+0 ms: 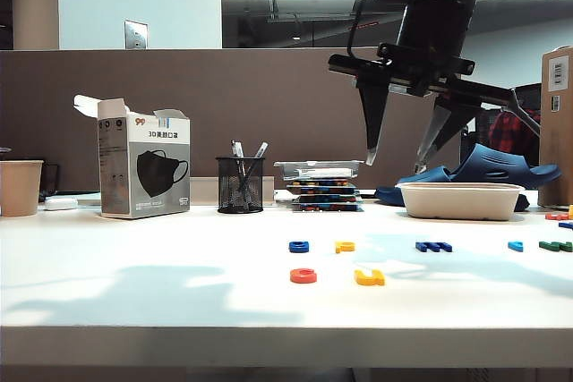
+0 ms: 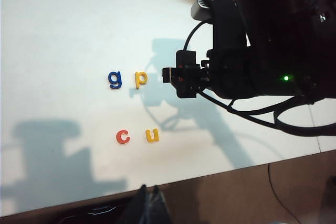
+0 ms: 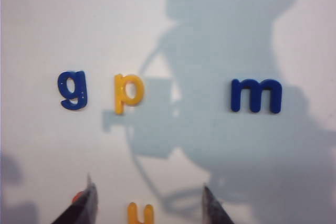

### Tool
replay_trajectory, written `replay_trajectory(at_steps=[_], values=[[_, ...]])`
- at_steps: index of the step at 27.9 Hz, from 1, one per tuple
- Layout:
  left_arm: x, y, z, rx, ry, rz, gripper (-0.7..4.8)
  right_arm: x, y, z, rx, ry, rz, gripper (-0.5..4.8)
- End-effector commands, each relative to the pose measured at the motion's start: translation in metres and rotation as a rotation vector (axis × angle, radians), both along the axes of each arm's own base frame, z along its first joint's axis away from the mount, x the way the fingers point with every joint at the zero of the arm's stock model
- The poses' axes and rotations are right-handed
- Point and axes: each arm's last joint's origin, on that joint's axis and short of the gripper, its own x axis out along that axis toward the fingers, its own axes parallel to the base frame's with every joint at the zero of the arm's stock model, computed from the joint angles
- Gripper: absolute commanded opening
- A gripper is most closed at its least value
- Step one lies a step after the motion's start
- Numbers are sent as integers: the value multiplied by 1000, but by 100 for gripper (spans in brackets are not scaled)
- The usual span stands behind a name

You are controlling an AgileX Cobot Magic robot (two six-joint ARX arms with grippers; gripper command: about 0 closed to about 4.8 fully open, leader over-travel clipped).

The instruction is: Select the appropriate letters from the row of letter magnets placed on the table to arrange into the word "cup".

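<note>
Exterior view showed the right pincer (image 1: 401,157) hanging well above the worktop (image 1: 134,266), jaws apart and empty. Red c (image 1: 303,275) and yellow u (image 1: 369,277) lay near the front edge, p (image 1: 345,246) behind. The left pincer (image 2: 148,205) looked closed.

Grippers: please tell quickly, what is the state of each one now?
Right gripper: open, empty, raised above the table.
Left gripper: only the fingertips show, close together at the table's front edge; looks shut, holding nothing visible.
</note>
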Motion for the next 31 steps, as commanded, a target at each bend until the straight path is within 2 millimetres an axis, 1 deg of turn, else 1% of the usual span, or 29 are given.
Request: replay_trajectory(at_steps=[1, 5, 7, 15, 23, 25, 31], values=[[-1, 1, 2, -6, -12, 1, -5, 11, 7, 6, 39, 6, 12, 249], [-1, 1, 2, -6, -12, 1, -5, 27, 16, 5, 16, 51, 16, 249], [-1, 1, 2, -6, -12, 1, -5, 33, 22, 0, 9, 60, 24, 248], [-1, 1, 2, -6, -12, 1, -5, 41, 35, -19, -12, 67, 56, 247], [-1, 1, 2, -6, -12, 1, -5, 47, 39, -40, -50, 95, 101, 247], [-1, 1, 2, -6, -12, 1, -5, 48, 40, -40, -53, 81, 111, 247], [-1, 1, 2, -6, -12, 1, -5, 45, 53, -34, -89, 15, 176, 248]])
